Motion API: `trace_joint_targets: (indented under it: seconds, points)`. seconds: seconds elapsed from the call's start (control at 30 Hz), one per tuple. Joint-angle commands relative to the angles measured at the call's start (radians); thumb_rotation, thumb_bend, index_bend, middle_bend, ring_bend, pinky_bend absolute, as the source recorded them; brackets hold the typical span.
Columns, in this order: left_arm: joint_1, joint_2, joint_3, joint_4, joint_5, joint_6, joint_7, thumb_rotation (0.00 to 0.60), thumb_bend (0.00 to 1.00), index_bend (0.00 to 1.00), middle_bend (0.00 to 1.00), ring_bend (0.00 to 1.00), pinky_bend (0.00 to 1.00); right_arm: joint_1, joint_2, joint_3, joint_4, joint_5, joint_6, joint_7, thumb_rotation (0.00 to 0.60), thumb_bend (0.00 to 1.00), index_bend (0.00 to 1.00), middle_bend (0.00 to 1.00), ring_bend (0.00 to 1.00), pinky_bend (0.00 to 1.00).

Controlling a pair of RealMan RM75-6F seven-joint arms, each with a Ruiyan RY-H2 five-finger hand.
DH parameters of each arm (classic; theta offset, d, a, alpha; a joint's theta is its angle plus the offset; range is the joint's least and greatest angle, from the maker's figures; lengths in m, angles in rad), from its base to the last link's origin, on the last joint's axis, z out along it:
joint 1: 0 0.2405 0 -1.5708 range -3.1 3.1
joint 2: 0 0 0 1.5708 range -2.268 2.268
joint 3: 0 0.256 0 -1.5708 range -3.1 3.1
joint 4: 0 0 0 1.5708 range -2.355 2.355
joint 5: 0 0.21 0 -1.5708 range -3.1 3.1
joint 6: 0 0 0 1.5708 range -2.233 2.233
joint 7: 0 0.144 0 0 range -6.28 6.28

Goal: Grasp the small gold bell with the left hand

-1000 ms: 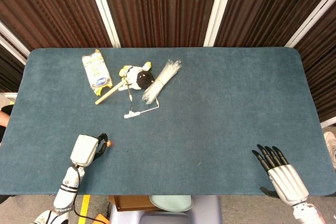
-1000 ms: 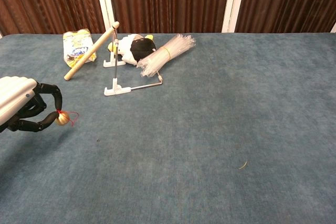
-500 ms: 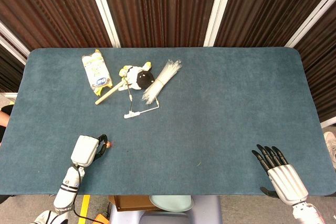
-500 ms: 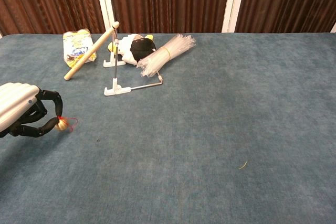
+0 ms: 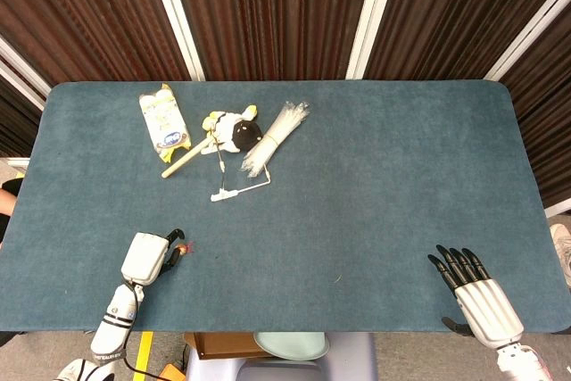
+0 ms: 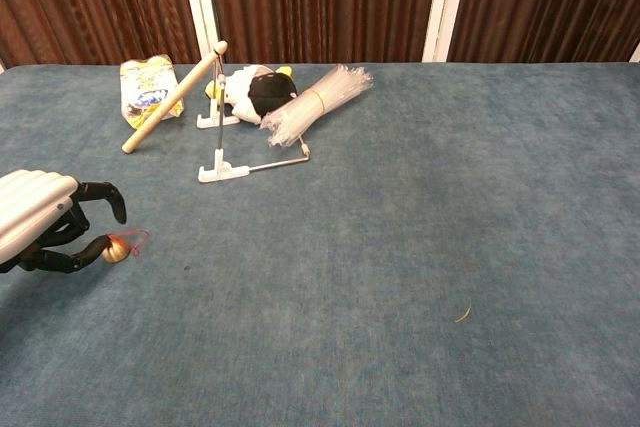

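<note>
Down at about eight o'clock on the blue table [image 5: 375, 176], the left hand [image 5: 147, 257] sits low near the front edge with its dark fingers [image 6: 60, 237] curled in around the small gold bell [image 6: 115, 250]. In the chest view the bell rests against a lower fingertip while an upper finger arches over it with its tip lifted clear, so the hold looks loose; whether the bell is truly pinched or only cradled is hard to judge from this angle. A thin red loop [image 6: 133, 238] trails from the bell toward three o'clock. In the head view the bell is just a tiny spot at the fingertips.

At roughly five o'clock, the right hand [image 5: 473, 294] lies flat at the table's front edge, fingers straight, slightly spread and holding nothing.

Toward eleven o'clock a cluster of things sits well apart from both hands: a yellow snack packet [image 5: 164, 119], a wooden stick [image 5: 189, 157], a black-and-white plush toy [image 5: 234, 129], a bundle of clear straws [image 5: 273, 136] and a white wire stand [image 5: 234, 186].
</note>
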Motion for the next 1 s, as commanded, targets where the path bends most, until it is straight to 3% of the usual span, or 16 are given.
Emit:
trace_joint_targets:
  seconds: [0.03, 0.27, 0.4, 0.47, 0.53, 0.57, 0.63, 0.77, 1.0]
  points:
    - [0.000, 0.009, 0.001, -0.015, -0.003, -0.005, 0.011, 0.600, 0.44, 0.40, 1.00, 1.00, 1.00, -0.002, 0.000, 0.001, 0.001, 0.000, 0.004, -0.001, 0.600, 0.18, 0.00, 0.00, 0.00, 0.00]
    - [0.028, 0.088, 0.021, -0.099, 0.012, 0.035, 0.103, 0.600, 0.44, 0.29, 1.00, 1.00, 1.00, -0.002, 0.006, -0.002, -0.002, -0.008, 0.009, 0.009, 0.600, 0.18, 0.00, 0.00, 0.00, 0.00]
    - [0.111, 0.281, 0.044, -0.323, -0.038, 0.073, 0.271, 0.600, 0.42, 0.16, 0.97, 0.97, 0.98, -0.007, 0.017, -0.005, -0.001, -0.017, 0.024, 0.023, 0.600, 0.18, 0.00, 0.00, 0.00, 0.00]
    - [0.161, 0.375, 0.070, -0.434, -0.014, 0.149, 0.241, 0.600, 0.42, 0.10, 0.76, 0.75, 0.81, -0.012, 0.022, -0.007, -0.003, -0.021, 0.034, 0.029, 0.600, 0.18, 0.00, 0.00, 0.00, 0.00]
    - [0.224, 0.459, 0.116, -0.484, 0.056, 0.271, 0.160, 0.600, 0.42, 0.04, 0.29, 0.26, 0.36, -0.017, 0.026, -0.008, -0.003, -0.025, 0.045, 0.035, 0.600, 0.18, 0.00, 0.00, 0.00, 0.00]
    - [0.254, 0.478, 0.130, -0.480, 0.092, 0.339, 0.117, 0.600, 0.42, 0.02, 0.14, 0.11, 0.22, -0.019, 0.026, -0.009, -0.003, -0.027, 0.049, 0.035, 0.600, 0.18, 0.00, 0.00, 0.00, 0.00]
    - [0.318, 0.484, 0.145, -0.436, 0.151, 0.493, -0.028, 0.600, 0.42, 0.02, 0.02, 0.00, 0.08, -0.021, 0.027, -0.011, -0.005, -0.026, 0.047, 0.031, 0.600, 0.18, 0.00, 0.00, 0.00, 0.00]
    - [0.353, 0.534, 0.173, -0.427, 0.204, 0.553, -0.093, 0.600, 0.42, 0.00, 0.00, 0.00, 0.01, -0.023, 0.024, -0.016, -0.011, -0.030, 0.038, 0.009, 0.600, 0.18, 0.00, 0.00, 0.00, 0.00]
    - [0.357, 0.602, 0.190, -0.514, 0.145, 0.403, -0.002, 0.600, 0.41, 0.00, 0.00, 0.00, 0.00, -0.021, 0.014, -0.016, -0.015, -0.035, 0.028, -0.011, 0.600, 0.18, 0.00, 0.00, 0.00, 0.00]
